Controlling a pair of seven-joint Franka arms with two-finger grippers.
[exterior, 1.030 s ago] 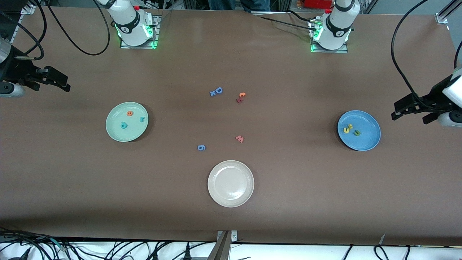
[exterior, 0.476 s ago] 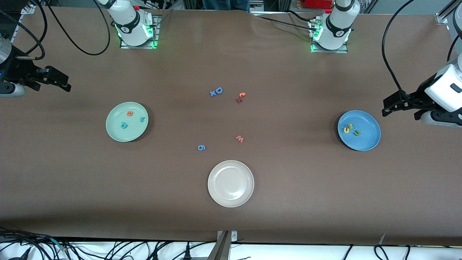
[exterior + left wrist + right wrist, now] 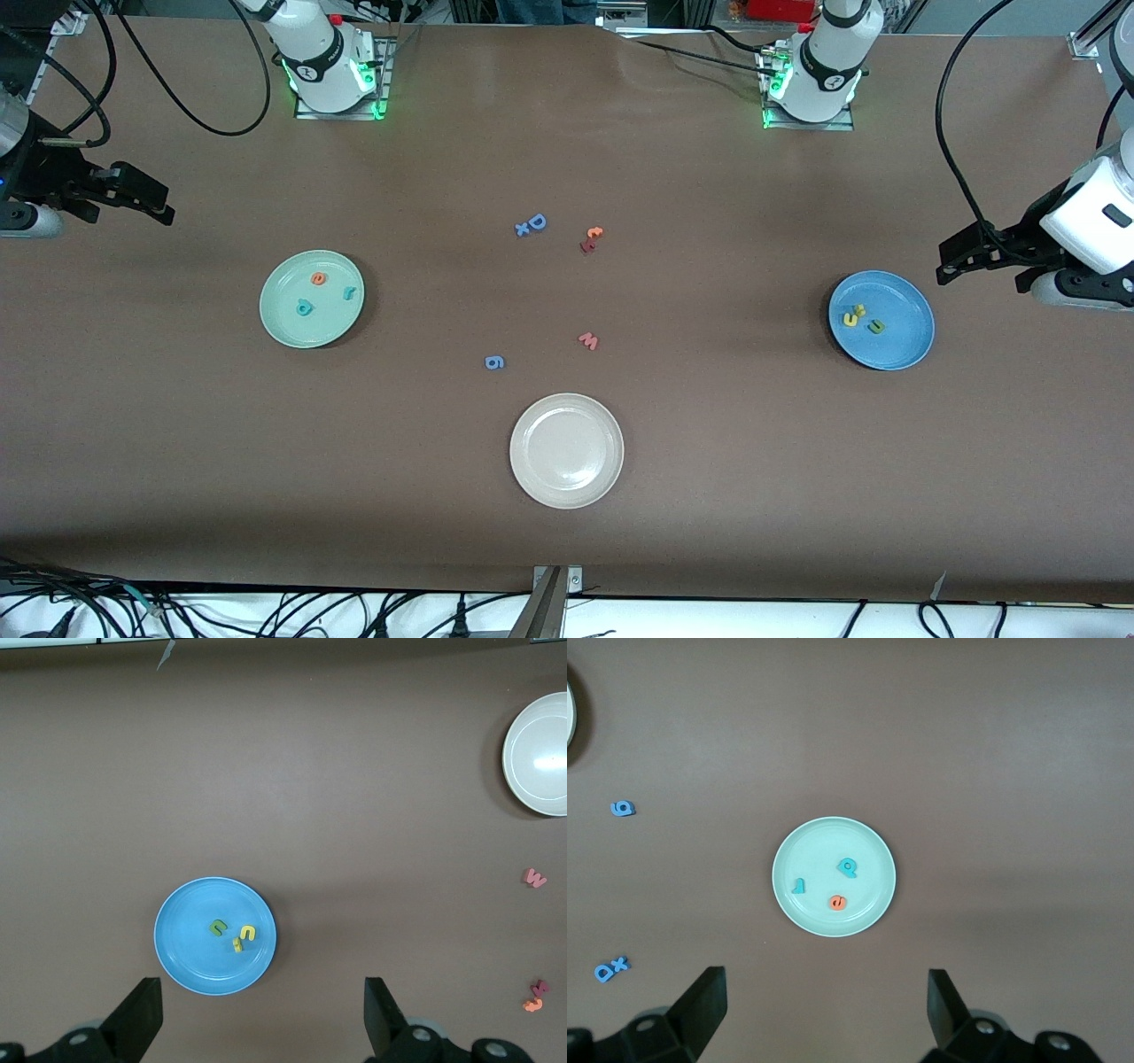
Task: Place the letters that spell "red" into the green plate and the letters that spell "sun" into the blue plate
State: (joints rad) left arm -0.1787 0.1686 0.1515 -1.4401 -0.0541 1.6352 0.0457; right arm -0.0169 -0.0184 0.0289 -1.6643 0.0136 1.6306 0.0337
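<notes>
Brown matting is covering the whole table (image 3: 709, 461), with black cables trailing along the edge nearest the front camera; the green plate (image 3: 282, 326) is sitting toward the right arm's end, and the letters that spell "red" are lying inside it, apart from one another: the orange e (image 3: 319, 278), the teal r (image 3: 351, 292) and the teal d (image 3: 305, 307); the blue plate (image 3: 904, 350) is sitting toward the left arm's end, and the letters that spell "sun" are lying in it, the yellow u (image 3: 850, 318) touching the yellow s (image 3: 859, 309), the olive-green n (image 3: 875, 326) just beside them; the right gripper (image 3: 164, 208) is hanging over bare table near the right arm's end, its fingers spread wide and holding nothing, with the green plate showing between them in the right wrist view; the left gripper (image 3: 961, 264) is hovering just beside the blue plate's rim, its jaws likewise standing wide and empty; between the two plates the spare letters are lying on the mat: a blue capital D (image 3: 537, 221) touching a blue x (image 3: 522, 229), an orange t (image 3: 594, 233) against a dark red letter (image 3: 586, 245), a red w (image 3: 588, 340) and a blue 6 (image 3: 494, 361); a beige-white plate (image 3: 532, 478) is sitting nearer the front camera than all of these, with nothing in it.
</notes>
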